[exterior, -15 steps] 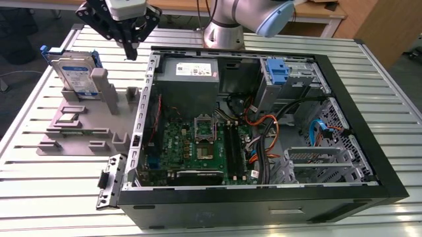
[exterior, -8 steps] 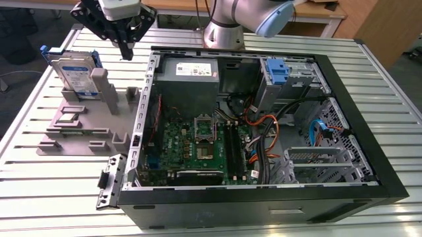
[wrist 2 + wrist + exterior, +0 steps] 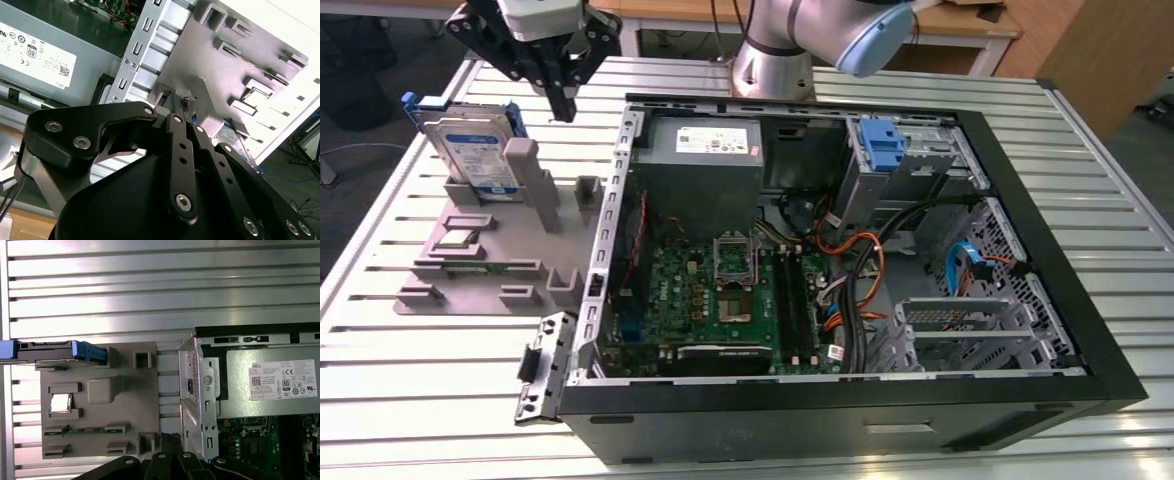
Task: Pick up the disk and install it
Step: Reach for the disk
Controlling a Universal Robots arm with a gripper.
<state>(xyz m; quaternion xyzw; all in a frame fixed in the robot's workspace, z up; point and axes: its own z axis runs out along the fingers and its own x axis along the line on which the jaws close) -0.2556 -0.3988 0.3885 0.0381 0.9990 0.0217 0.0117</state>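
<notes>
In the exterior view we see the hand [image 3: 564,106] hanging over the tabletop [image 3: 414,410], its fingers drawn together with nothing between them. The disk [image 3: 464,150] stands upright on edge in the grey holder [image 3: 487,255], at about eight o'clock from the hand and apart from it. The open computer case [image 3: 1110,330] lies at three o'clock from the holder.

The disk [image 3: 467,150] is silver with a white-and-blue label and blue rails. The tray [image 3: 487,265] under it is plain grey. The table [image 3: 414,400] is silvery, ribbed in parallel stripes. The computer case [image 3: 854,420] is black, its circuit board [image 3: 720,290] green, with orange cables [image 3: 861,255]. The gripper [image 3: 564,112] is black.
</notes>
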